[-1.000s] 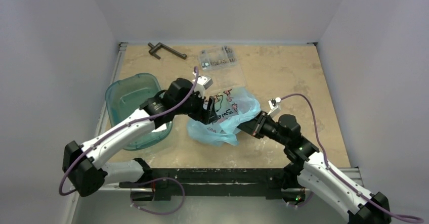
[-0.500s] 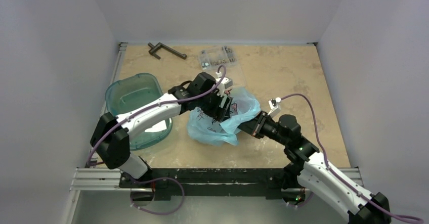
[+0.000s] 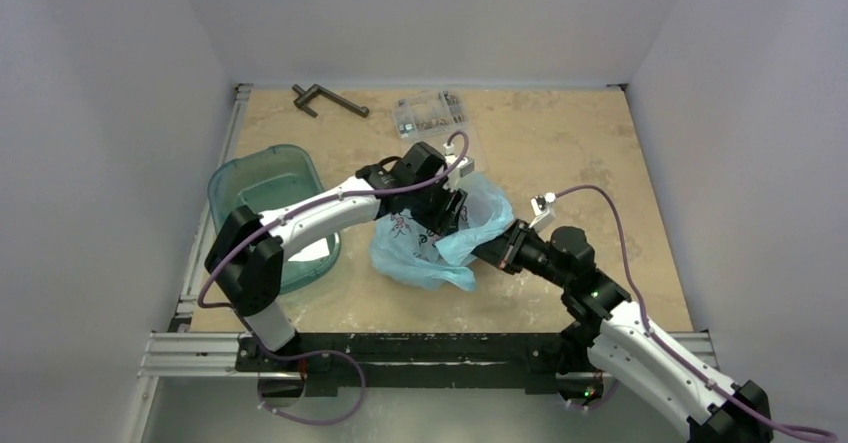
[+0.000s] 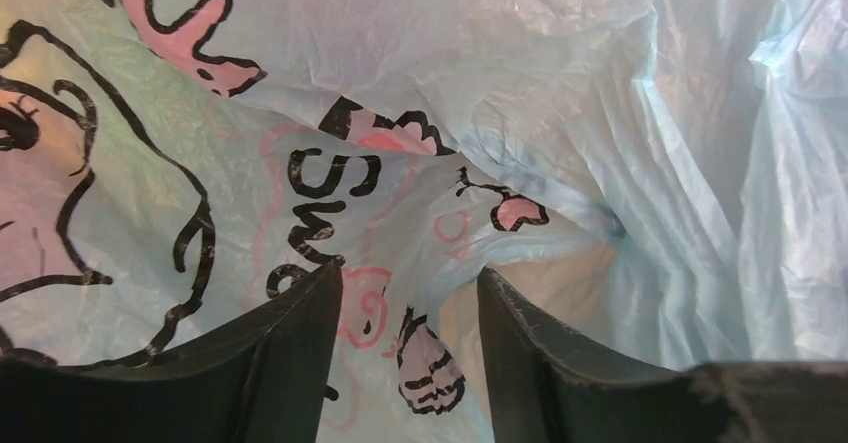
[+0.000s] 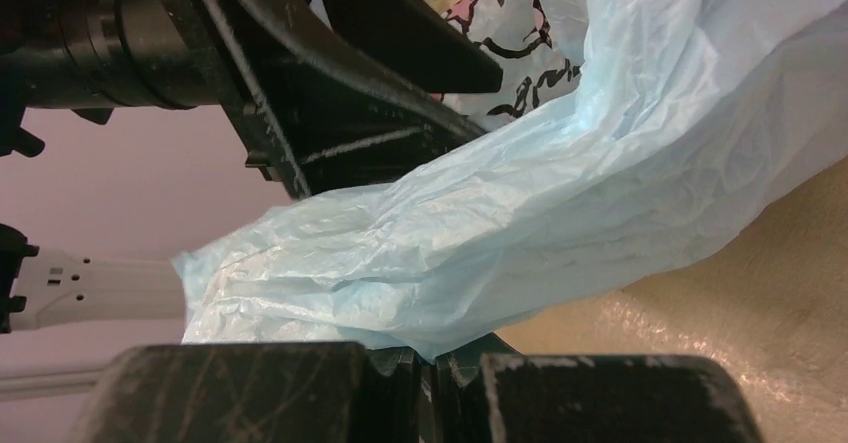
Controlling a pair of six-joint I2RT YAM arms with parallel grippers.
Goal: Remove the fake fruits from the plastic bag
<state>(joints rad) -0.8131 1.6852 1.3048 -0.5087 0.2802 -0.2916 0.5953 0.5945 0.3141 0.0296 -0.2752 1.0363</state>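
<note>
The table point(image 3: 580, 163) carries the bag point(image 3: 420, 253) at its middle, crumpled, just right of the tub point(image 3: 250, 178). The right gripper point(image 5: 435, 355) is clenched on a bunched fold at the bag's right edge. The left gripper point(image 4: 408, 293) sits low over the bag's printed panel, jaws parted with only loose film between them; nothing is grasped. No fruits show in any view, so I judge them inside the bag, hidden by the film. The risk: if these jaws close here they may pinch film alone, or film wrapped round a fruit, and a lift would then drag the whole bag, tear it, or yank it from the right gripper.
</note>
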